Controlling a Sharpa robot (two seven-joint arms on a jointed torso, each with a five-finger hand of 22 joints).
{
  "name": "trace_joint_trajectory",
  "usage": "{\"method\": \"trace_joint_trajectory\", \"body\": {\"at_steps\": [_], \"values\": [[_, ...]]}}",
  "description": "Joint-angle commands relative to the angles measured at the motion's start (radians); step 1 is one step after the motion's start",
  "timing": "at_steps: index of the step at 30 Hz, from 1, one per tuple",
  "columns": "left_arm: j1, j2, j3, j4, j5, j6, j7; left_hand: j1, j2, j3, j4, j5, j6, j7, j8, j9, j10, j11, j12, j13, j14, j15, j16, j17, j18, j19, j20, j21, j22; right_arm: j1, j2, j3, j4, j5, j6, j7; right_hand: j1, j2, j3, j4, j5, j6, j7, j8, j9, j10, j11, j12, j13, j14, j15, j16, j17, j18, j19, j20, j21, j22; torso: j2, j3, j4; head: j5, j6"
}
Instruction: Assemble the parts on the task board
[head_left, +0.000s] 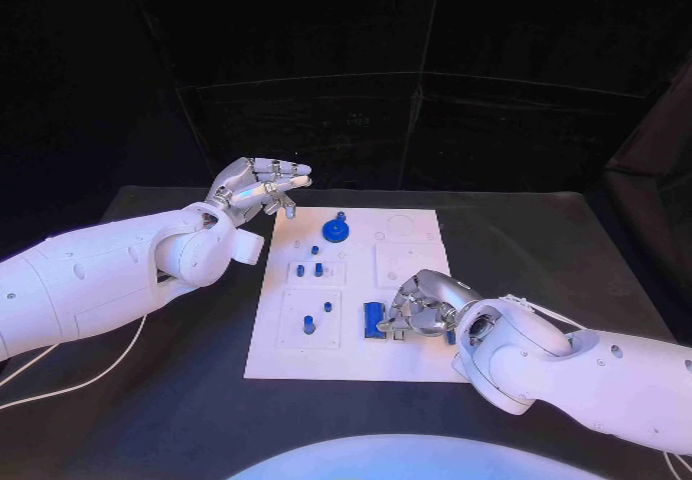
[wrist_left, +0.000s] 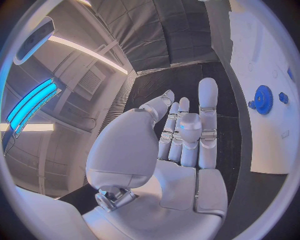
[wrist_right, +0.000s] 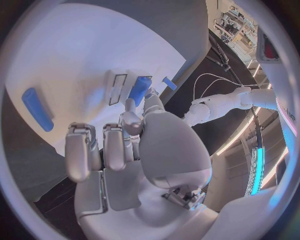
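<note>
A: We see the board (head_left: 346, 345) in the middle of the head frame, a white plate on the black table (head_left: 173, 410). A blue gear (head_left: 335, 231) stands near its upper edge, small pegs (head_left: 307, 270) sit in the middle rows, one peg (head_left: 307, 323) lower left, and a blue block (head_left: 374, 319) lies lower centre.

B: And the right hand (head_left: 421, 308)?

A: It comes in from the lower right and sits over the board's lower right part, just beside the block. Its fingers are curled down toward the plate; we cannot tell whether they pinch anything or only touch it. In the right wrist view the fingers (wrist_right: 80, 152) bend over the white plate, with a blue piece (wrist_right: 140, 90) just past the thumb tip.

B: The left hand (head_left: 257, 188)?

A: Upper left of the board, raised off the table, clear of the plate. We see one finger bent in and the others fairly straight, holding nothing, with the gear (wrist_left: 263, 99) well off to the side.
</note>
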Motion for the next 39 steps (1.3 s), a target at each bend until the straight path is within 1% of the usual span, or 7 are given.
{"method": "trace_joint_trajectory", "body": {"at_steps": [1,2,5,7,20,28,39], "values": [[0.001,-0.001,0.001,0.002,0.003,0.008,0.005,0.004,-0.001,-0.005,-0.003,0.003,-0.007,0.002,-0.001,0.000,-0.005,0.002,0.006,0.001,-0.007,0.001,0.005,-0.001,0.021,-0.004,0.004,-0.005,-0.002,0.001,-0.025,0.001,0.018,0.027,-0.044,0.078,-0.007,0.014,-0.008,0.001,0.024,-0.023,0.004,-0.005,-0.002,0.000,0.006,-0.003,-0.001,0.052,-0.004,0.001,-0.003,-0.018,0.027,-0.006,-0.002,0.170,0.000,0.0002,-0.0022,-0.002,0.000],[0.001,-0.001,0.001,0.002,0.003,0.008,0.005,0.004,-0.001,-0.005,-0.003,0.003,-0.007,0.002,-0.001,0.000,-0.005,0.002,0.006,0.001,-0.007,0.001,0.005,-0.001,0.021,-0.004,0.004,-0.005,-0.002,0.002,-0.039,0.001,0.026,0.034,-0.044,0.099,-0.003,0.019,-0.009,0.001,0.036,-0.032,0.007,-0.011,-0.004,-0.002,0.008,-0.006,-0.002,0.052,-0.002,0.001,-0.002,-0.018,0.026,-0.005,-0.003,0.169,0.000,0.0000,-0.0019,-0.003,-0.001],[0.001,-0.002,0.001,0.002,0.003,0.007,0.006,0.004,-0.001,-0.005,-0.003,0.003,-0.007,0.002,-0.001,0.000,-0.005,0.002,0.006,0.001,-0.007,0.001,0.005,-0.001,0.021,-0.004,0.004,-0.005,-0.002,0.008,-0.092,0.001,0.057,0.032,-0.017,0.126,0.026,0.033,-0.007,-0.010,0.169,-0.044,0.013,-0.024,-0.010,-0.021,0.013,-0.040,-0.023,0.052,0.002,0.002,0.001,-0.017,0.023,-0.001,-0.005,0.166,-0.001,-0.0006,-0.0026,-0.008,0.002],[0.001,-0.003,0.001,0.002,0.003,0.007,0.006,0.004,-0.001,-0.005,-0.003,0.003,-0.007,0.002,-0.001,0.000,-0.005,0.002,0.006,0.001,-0.007,0.001,0.005,-0.001,0.021,-0.004,0.004,-0.005,-0.002,0.018,-0.131,0.001,0.073,0.031,0.006,0.123,0.029,0.035,-0.010,-0.009,0.182,-0.050,0.016,-0.032,-0.014,-0.025,0.015,-0.049,-0.029,0.053,0.003,0.003,0.005,-0.017,0.025,0.001,-0.004,0.167,-0.002,-0.0006,-0.0017,-0.014,0.002],[0.001,-0.002,0.001,0.005,0.003,0.005,0.008,0.004,0.000,-0.006,-0.003,0.002,-0.007,0.002,0.000,0.000,-0.006,0.002,0.007,0.001,-0.008,0.001,0.006,-0.001,0.021,-0.004,0.004,-0.005,-0.002,0.037,-0.290,0.001,0.068,-0.080,0.117,0.008,-0.009,0.048,-0.051,0.032,0.141,-0.017,0.012,-0.045,-0.015,-0.009,0.014,-0.034,-0.015,0.055,0.005,0.008,0.017,-0.020,0.033,0.006,0.003,0.178,-0.005,-0.0027,-0.0121,-0.047,0.012],[-0.001,-0.001,0.000,0.005,0.003,0.007,0.009,0.004,0.000,-0.006,-0.003,0.002,-0.007,0.002,0.000,0.000,-0.006,0.002,0.007,0.001,-0.008,0.001,0.006,-0.001,0.021,-0.004,0.004,-0.005,-0.002,0.025,-0.277,0.000,0.037,-0.105,0.193,-0.034,-0.021,0.045,-0.066,0.048,0.128,-0.015,0.011,-0.047,-0.009,-0.010,0.013,-0.039,-0.016,0.053,0.003,0.004,0.012,-0.019,0.029,0.004,0.000,0.174,-0.006,-0.0016,-0.0122,-0.051,0.010],[-0.005,-0.004,0.000,0.004,0.003,0.008,0.009,0.002,0.000,-0.007,-0.003,0.002,-0.007,0.002,0.000,0.000,-0.006,0.002,0.008,0.001,-0.008,0.001,0.006,-0.002,0.021,-0.004,0.004,-0.005,-0.002,0.004,-0.228,-0.001,0.011,-0.131,0.169,-0.035,-0.021,0.044,-0.069,0.050,0.126,-0.017,0.011,-0.049,-0.008,-0.010,0.013,-0.039,-0.015,0.053,0.003,0.003,0.011,-0.018,0.028,0.003,-0.001,0.173,-0.006,-0.0040,-0.0104,-0.051,0.008]]}}
